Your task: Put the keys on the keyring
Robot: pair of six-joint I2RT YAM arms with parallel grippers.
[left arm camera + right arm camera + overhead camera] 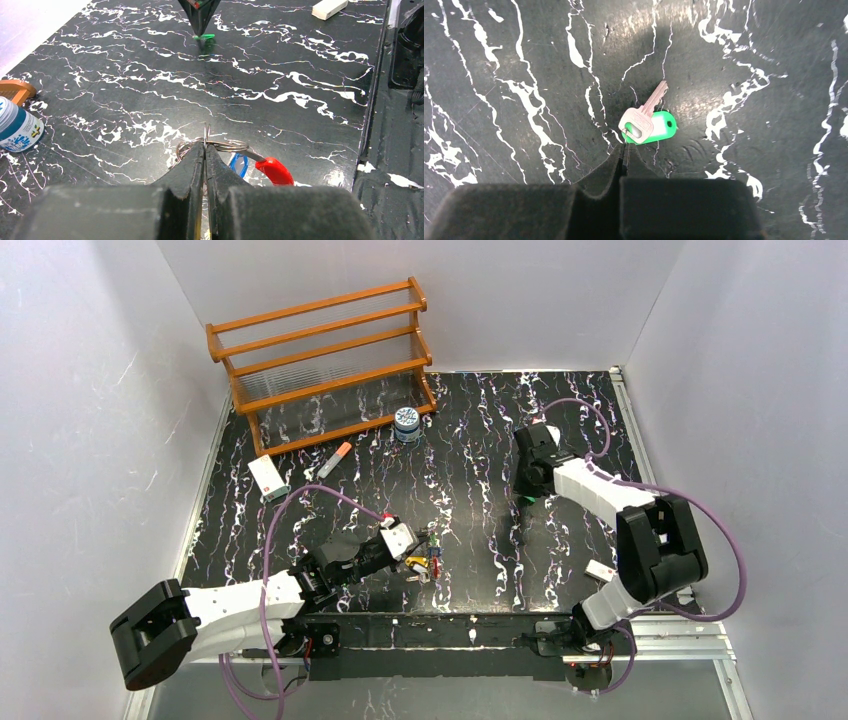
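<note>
Black marbled table (pixel 470 440), grey walls on three sides. Wooden rack (pixel 320 350) at far-left corner, skewed vs table edge. L arm stretched over near-left part, R arm bent in over right-centre.

Left gripper (pixel 205 148): fingers pressed tight together, pinching the wire of the keyring (pixel 234 145). Ring sticks out just past the tips, near front of table, left of centre. Touching the surface or not: cannot tell.

Right gripper (pixel 624 150): tips closed flat against each other, nipping the rim of the green key (pixel 639 124) at its head. Silver blade pointing away from fingers, green plastic part under the head. Key just lifted off table, right of centre, well apart from keyring.

Blue-white jar (pixel 406 424) upright just off rack's right foot. White box (pixel 266 477) near left edge, second white box (pixel 600 570) beside R arm base. Orange-tipped marker (pixel 335 460) flat betw. left box and jar.

Other keys (pixel 425 562) bunched at L gripper tips, hanging off the ring: red piece (pixel 274 171) on a grey stem to right of fingers, blue head (pixel 239 164) just beside it, partly behind right finger. Yellow and green bits in top view, too small for detail.
</note>
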